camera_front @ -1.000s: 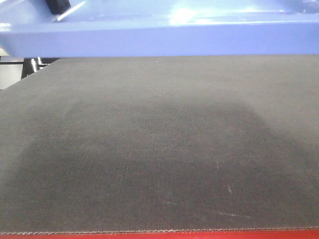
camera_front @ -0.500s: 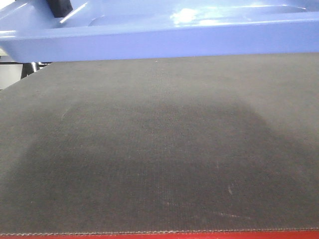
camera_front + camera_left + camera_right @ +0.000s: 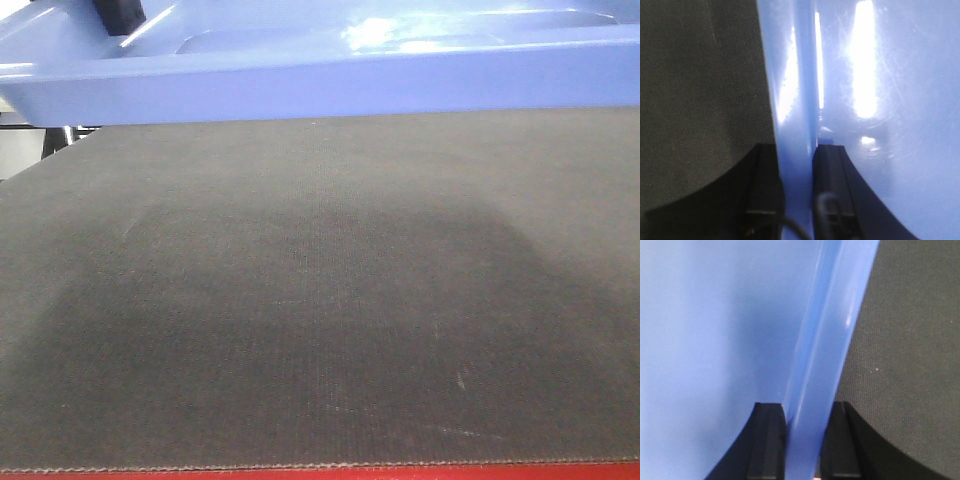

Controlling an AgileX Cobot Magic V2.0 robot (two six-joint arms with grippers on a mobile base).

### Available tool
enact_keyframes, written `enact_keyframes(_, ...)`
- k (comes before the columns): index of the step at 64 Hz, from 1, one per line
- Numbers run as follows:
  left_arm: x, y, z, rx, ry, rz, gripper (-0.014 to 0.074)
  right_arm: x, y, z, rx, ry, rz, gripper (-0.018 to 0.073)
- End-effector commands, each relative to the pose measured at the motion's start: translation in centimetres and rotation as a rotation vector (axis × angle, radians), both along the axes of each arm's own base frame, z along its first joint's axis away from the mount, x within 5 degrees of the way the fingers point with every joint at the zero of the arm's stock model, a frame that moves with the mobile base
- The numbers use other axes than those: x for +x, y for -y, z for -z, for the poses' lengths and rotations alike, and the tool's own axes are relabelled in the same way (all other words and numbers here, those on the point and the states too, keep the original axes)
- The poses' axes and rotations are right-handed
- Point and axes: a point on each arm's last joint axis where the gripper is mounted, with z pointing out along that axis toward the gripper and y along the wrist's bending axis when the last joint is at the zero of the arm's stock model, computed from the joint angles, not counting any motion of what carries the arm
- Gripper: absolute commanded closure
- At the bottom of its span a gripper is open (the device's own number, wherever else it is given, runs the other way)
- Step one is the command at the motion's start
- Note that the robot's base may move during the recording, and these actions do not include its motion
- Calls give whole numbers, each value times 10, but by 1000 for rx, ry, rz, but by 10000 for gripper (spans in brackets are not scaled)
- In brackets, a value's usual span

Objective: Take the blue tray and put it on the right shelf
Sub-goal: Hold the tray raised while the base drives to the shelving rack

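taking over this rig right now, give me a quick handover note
Left gripper: shut on the tray rim, one finger inside, one outside.
Right gripper: shut on the opposite rim the same way.
Tray: held between both arms, apparently raised above the table, which shows a shadow beneath it.
Shelf: not in view.
Done: tray grasped and seemingly lifted.
Left: carry it to the right shelf, set it down, open both grippers.
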Motion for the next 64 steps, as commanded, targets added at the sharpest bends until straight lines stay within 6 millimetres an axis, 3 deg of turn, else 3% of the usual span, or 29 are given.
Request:
enact_keyframes(1,-11,-8,-13,53,19,41,645,-1,2,-20,23,148,-33,503)
enact_keyframes(64,-15,-3,-12,-1,-22,53,645,0,2,-20,21,145,-33,503)
